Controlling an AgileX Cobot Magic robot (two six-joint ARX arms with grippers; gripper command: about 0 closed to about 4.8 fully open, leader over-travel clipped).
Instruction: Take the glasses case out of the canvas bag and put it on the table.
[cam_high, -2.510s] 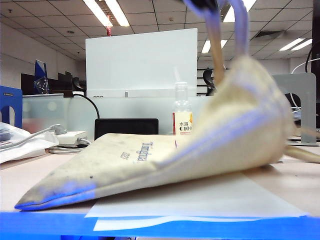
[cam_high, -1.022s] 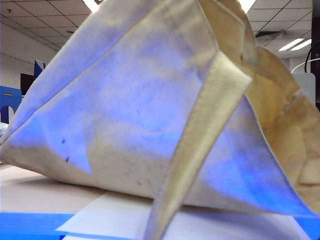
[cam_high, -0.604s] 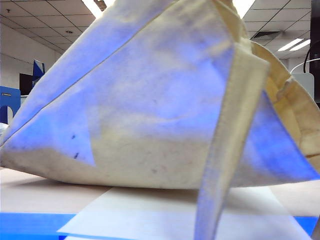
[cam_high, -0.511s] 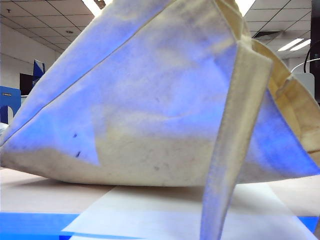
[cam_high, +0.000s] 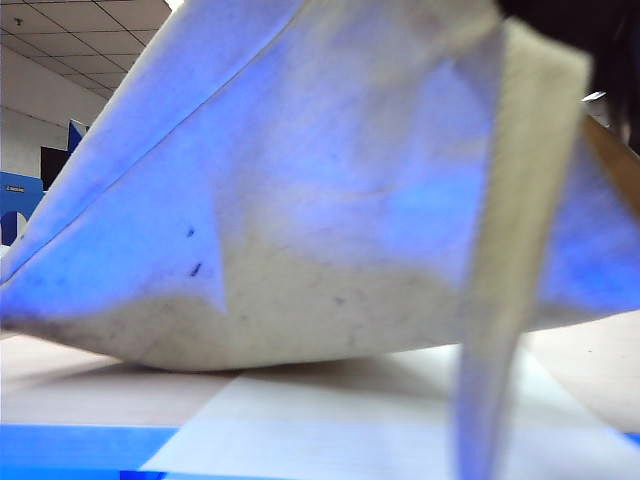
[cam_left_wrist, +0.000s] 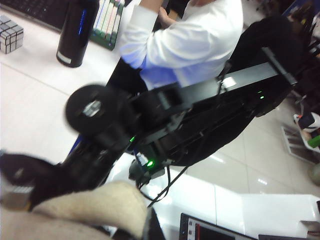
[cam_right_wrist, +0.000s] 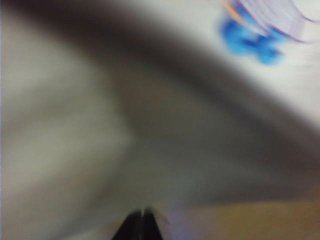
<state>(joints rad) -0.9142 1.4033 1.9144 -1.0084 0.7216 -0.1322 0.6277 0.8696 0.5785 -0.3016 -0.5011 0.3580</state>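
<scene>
We are seeing the bag (cam_high: 330, 190) hanging lifted over the surface (cam_high: 60, 380). Left pincer (cam_left_wrist: 20, 192) is clamped on bag cloth; right pincer (cam_right_wrist: 141, 220) is together, nosing at the bag. Case hidden, presumably inside; extraction is remaining.

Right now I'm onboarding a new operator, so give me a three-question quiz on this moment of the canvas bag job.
1. True or false: the glasses case already lies in plain sight on the table.
2. In the exterior view, the canvas bag is: A) lying flat, B) lifted into a tent that fills most of the picture, C) out of view.
3. How do the fingertips of the right gripper stand in the right wrist view?

Key
1. False: no case shows in any view.
2. B, with a strap hanging in front.
3. Pressed together, shut; the blurred view shows nothing clearly between them. The left gripper sits at bag fabric.
</scene>
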